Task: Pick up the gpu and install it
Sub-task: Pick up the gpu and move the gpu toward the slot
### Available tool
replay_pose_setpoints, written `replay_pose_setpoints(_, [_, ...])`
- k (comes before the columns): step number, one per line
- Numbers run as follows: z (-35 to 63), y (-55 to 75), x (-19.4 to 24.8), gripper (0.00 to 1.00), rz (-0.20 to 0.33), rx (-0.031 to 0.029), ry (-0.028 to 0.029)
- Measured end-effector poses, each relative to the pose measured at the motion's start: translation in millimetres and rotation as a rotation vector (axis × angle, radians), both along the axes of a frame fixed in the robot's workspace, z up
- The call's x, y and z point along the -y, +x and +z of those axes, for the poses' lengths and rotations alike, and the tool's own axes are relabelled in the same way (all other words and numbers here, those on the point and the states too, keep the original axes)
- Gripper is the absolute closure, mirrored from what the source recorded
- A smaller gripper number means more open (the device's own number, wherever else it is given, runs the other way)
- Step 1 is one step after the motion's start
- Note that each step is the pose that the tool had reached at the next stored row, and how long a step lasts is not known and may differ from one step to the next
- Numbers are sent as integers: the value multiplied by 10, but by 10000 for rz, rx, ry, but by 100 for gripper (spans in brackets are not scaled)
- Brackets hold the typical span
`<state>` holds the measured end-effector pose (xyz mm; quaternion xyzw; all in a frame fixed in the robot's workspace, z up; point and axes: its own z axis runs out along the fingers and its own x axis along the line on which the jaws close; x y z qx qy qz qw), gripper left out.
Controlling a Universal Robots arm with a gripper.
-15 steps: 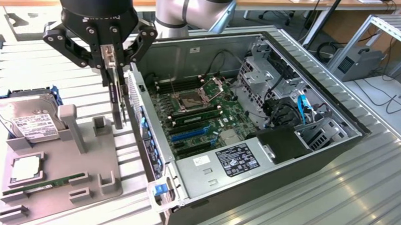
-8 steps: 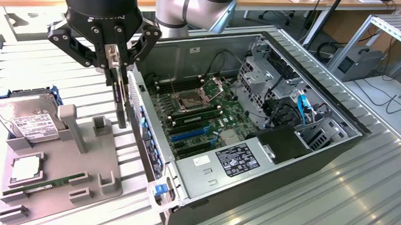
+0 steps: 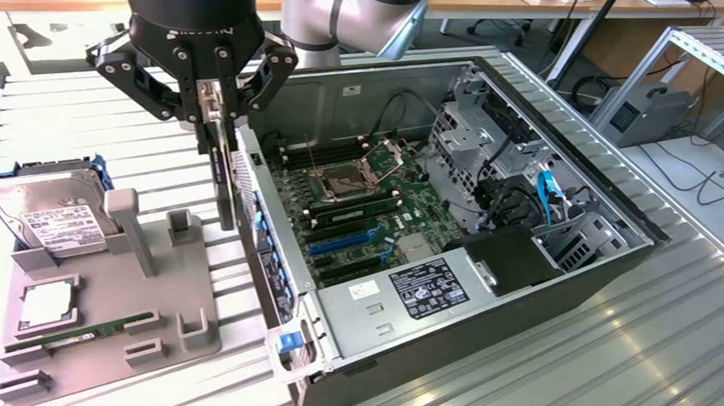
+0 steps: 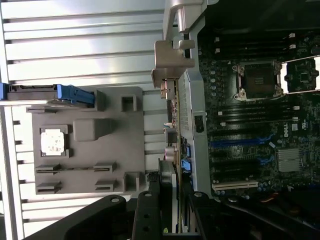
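the fingers (image 3: 205, 116) grip the gpu (image 3: 225, 185) across its flat faces, so the card hangs upright below them, edges free, just outside the open computer case (image 3: 515, 335).

The arm (image 3: 344, 13) enters at twelve o'clock of the exterior view, its grey joint just behind the black wrist (image 3: 191, 7); the gripper (image 3: 220, 117) hangs near eleven o'clock, pointing straight down toward six; its linkages spread to either side; the fingers (image 3: 206, 121) pinch the top edge of the upright card (image 3: 226, 189).
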<state>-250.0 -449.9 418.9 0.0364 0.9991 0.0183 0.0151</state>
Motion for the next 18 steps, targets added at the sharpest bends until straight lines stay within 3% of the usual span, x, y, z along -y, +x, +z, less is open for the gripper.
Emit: replay_pose_setpoints(18, [0,170,0,73,0,0,-11])
